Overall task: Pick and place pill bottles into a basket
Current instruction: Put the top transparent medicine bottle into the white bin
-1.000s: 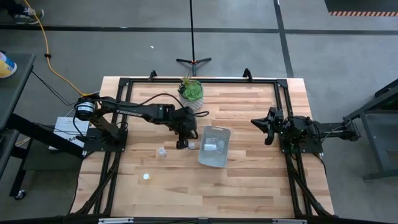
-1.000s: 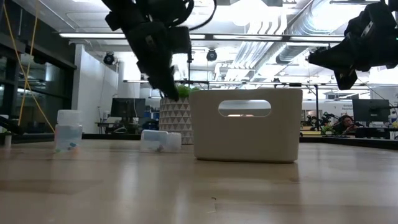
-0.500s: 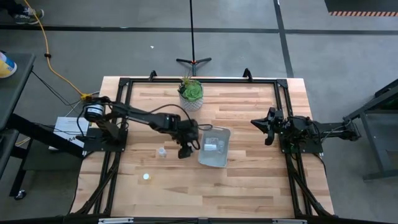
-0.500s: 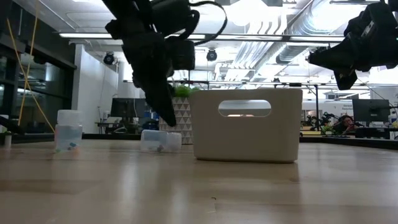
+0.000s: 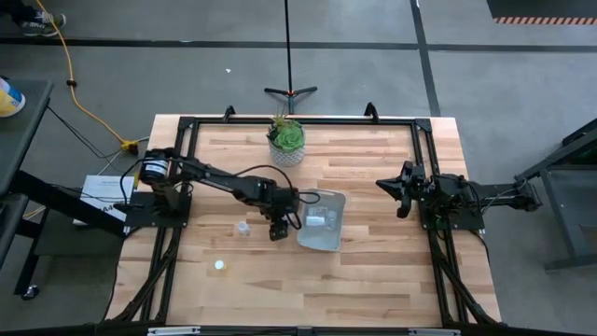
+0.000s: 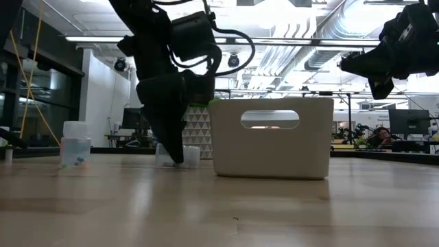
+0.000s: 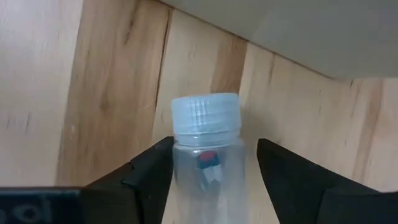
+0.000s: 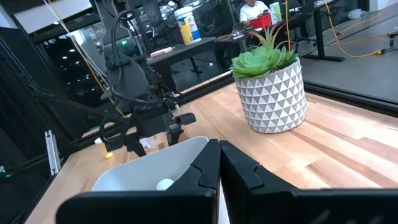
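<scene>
One pill bottle lies flat between open left jaws, cap toward basket.

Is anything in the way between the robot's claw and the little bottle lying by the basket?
Nothing visible is. The left gripper is already down at the lying pill bottle, one finger on each side of it, with a gap on one side. The basket sits right beside it. The right gripper waits at the table's right.
</scene>
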